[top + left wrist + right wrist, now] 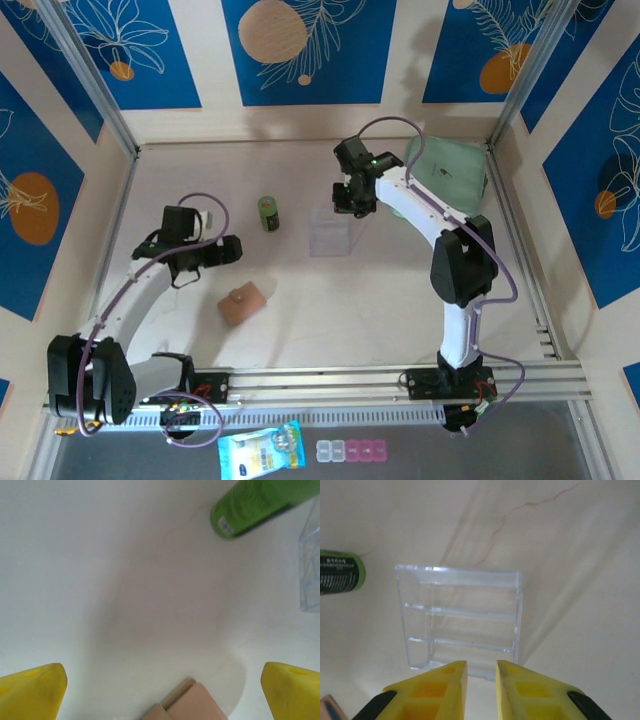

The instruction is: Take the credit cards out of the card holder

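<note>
- You are looking at the opening step: the card holder (pixel 246 301) is lying on the surface (pixel 340 300) near your left arm, seemingly shut, though the view is too small to be sure.
- Your left gripper (pixel 232 250) is hovering just beyond it, jaws spread wide.
- Your right gripper (pixel 481 680) is hanging over the clear box (pixel 462 617), jaws almost together, pinching nothing.
- Next, you are likely needing one arm to pin the holder while the other opens it.

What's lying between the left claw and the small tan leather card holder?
Nothing: just bare white tabletop separates the open left claw from the small tan leather card holder, as the top external view shows.
</note>
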Tool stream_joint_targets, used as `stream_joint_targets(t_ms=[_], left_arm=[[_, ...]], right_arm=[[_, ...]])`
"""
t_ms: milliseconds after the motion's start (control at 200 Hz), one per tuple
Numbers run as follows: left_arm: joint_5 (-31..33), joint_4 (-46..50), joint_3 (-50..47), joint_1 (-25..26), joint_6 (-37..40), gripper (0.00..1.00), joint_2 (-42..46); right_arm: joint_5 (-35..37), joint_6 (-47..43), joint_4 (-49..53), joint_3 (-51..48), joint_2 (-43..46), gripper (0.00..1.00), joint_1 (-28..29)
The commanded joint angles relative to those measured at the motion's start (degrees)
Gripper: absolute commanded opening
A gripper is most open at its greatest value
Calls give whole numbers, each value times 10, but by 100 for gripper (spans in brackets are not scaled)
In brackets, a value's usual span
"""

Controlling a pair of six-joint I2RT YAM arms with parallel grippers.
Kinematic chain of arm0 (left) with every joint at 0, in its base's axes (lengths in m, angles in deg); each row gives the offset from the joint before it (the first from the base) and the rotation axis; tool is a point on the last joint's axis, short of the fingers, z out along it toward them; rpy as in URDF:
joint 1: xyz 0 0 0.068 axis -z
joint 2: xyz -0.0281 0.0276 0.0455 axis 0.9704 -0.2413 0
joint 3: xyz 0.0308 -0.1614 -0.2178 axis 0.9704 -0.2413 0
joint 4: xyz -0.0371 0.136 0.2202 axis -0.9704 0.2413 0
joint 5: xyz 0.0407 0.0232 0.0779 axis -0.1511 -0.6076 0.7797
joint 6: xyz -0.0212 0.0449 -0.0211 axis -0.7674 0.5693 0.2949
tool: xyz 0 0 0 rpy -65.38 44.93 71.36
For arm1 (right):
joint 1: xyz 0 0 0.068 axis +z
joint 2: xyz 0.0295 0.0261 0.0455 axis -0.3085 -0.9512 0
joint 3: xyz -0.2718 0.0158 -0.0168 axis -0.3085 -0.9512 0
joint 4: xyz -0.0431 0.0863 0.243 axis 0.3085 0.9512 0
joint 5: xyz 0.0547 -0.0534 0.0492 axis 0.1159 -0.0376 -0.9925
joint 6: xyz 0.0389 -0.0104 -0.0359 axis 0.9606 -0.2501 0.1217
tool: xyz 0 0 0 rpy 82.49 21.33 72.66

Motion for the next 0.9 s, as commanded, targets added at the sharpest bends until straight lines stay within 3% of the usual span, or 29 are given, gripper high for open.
stream_joint_targets(t_ms=[0,250,505,895], left_arm=[[-37,6,-37,20,-46,98,-2],[-66,-83,-63,61,-87,93,-55],[-51,-70,-27,125,-97,94,-116],[-41,-50,-22,217,-143,93,-139]], right_arm=[[-37,18,-21,-33,24,24,6],[-39,18,-35,-68,43,24,10],[-34,18,-43,-91,59,24,8],[-32,8,-42,-111,75,24,-5]])
